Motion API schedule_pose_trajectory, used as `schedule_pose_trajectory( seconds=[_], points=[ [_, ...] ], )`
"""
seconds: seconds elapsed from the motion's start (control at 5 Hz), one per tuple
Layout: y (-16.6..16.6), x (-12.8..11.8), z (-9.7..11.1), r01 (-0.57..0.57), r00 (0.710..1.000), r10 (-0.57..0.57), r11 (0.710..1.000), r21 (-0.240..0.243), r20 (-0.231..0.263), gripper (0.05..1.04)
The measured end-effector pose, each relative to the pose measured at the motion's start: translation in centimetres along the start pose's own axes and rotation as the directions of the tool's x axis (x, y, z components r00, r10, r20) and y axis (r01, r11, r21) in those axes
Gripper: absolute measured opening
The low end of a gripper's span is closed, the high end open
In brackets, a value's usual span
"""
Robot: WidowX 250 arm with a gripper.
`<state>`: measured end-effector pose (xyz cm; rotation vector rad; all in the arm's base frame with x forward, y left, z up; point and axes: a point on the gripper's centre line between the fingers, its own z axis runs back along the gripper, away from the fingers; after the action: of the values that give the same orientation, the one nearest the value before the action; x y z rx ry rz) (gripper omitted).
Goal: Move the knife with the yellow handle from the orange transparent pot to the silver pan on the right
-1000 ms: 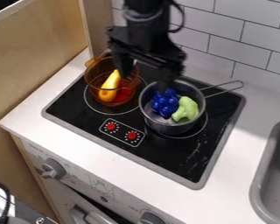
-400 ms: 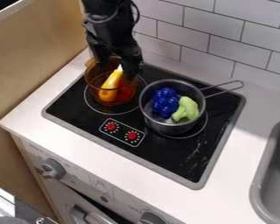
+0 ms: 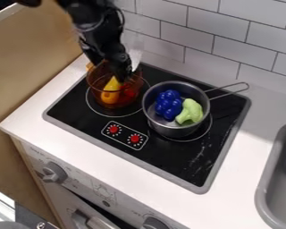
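gripper brought in to the amber pot, right above the yellow piece.
over the last frames, the gripper (image 3: 115, 74) has been shifted from between the pots and lowered at the 12 o'clock side of the amber pot (image 3: 98, 91), so the yellow piece (image 3: 110, 96), inside towards 6 o'clock, now appears within its reach; the end effector is spread, not pinching anything. the amber pot is set near 10 o'clock on the black stovetop (image 3: 187, 165); at 3 o'clock, in the metal pot (image 3: 169, 131), blue grapes (image 3: 169, 105) are held at 9 and green broccoli (image 3: 190, 112) at 4.
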<state>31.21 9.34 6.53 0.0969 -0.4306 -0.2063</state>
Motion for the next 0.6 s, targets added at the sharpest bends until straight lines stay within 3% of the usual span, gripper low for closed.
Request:
schedule_pose_trajectory(
  seconds=[0.6],
  points=[
    [-0.9,-0.6,-1.8,-0.028,0.999,0.029,0.999,-0.038,0.019,0.995]
  ],
)
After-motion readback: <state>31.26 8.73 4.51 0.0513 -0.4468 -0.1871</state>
